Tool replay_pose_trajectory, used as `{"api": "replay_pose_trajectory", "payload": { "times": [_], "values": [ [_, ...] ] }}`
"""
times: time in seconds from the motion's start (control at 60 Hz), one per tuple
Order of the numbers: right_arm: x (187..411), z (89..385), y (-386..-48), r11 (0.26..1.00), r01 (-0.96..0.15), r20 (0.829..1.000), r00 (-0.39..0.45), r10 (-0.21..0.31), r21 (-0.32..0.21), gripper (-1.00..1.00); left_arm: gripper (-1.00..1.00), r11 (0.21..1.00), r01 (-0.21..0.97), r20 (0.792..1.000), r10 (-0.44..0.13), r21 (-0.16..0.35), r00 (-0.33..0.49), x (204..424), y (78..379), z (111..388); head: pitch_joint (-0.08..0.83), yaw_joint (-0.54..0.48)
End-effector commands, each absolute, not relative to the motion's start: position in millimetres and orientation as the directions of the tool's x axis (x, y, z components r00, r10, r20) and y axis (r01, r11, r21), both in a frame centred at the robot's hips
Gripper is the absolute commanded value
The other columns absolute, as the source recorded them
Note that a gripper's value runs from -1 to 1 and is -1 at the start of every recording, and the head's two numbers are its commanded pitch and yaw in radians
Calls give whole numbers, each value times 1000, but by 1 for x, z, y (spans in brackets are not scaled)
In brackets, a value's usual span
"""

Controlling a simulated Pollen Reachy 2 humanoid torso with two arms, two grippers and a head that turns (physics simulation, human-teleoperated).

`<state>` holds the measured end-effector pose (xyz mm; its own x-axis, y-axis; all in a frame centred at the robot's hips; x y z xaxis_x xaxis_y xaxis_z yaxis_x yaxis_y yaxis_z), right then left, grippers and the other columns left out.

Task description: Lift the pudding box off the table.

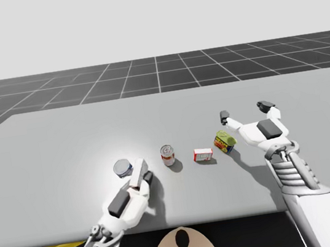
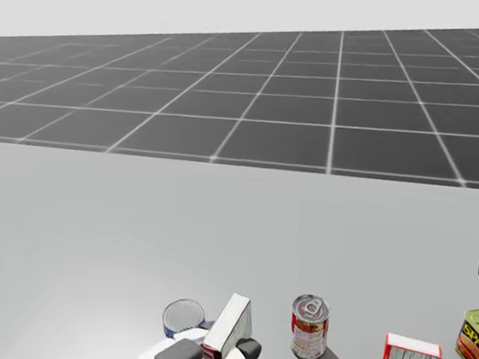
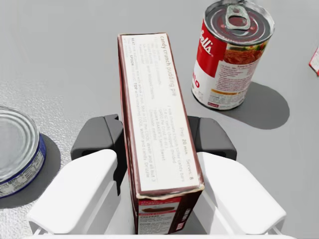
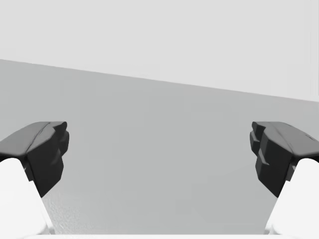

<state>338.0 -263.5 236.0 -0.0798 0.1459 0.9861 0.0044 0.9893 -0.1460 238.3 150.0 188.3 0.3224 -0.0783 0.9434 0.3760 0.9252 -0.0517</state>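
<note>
The pudding box (image 3: 148, 84), dark brown with a white printed side, stands on its narrow edge between the fingers of my left gripper (image 3: 156, 138). Both dark pads (image 3: 104, 135) press its two long faces, so the gripper is shut on it. In the high view the pudding box (image 1: 138, 170) and left gripper (image 1: 140, 178) are at the near left of the table. The head view has the box (image 2: 229, 326) tilted in that gripper (image 2: 223, 349). I cannot tell whether its base touches the table. My right gripper (image 1: 245, 111) hangs open at the right, its fingers wide apart (image 4: 159, 154) over bare table.
A flat blue can (image 1: 122, 168) lies just left of the box. To its right stand a red-and-white soup can (image 1: 168, 155), a small red-and-white box (image 1: 203, 154) and a yellow-green tin (image 1: 224, 141). The grey table (image 1: 62, 139) extends far back.
</note>
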Motion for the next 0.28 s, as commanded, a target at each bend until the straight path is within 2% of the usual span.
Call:
{"api": "replay_pose_trajectory", "payload": {
  "times": [0.017,0.167,0.283],
  "values": [
    [338,236,-264,990,0,987,-76,142,-142,-1000,1000,924,380,978,-38,-43,205,245,156,244,341,220],
    [337,236,-263,991,-15,989,-58,133,-134,-1000,1000,936,352,995,-55,22,85,253,171,303,340,222],
    [337,233,-266,989,-48,989,-45,140,-142,-1000,1000,944,322,997,-71,71,-11,254,177,339,337,225]
  ]
}}
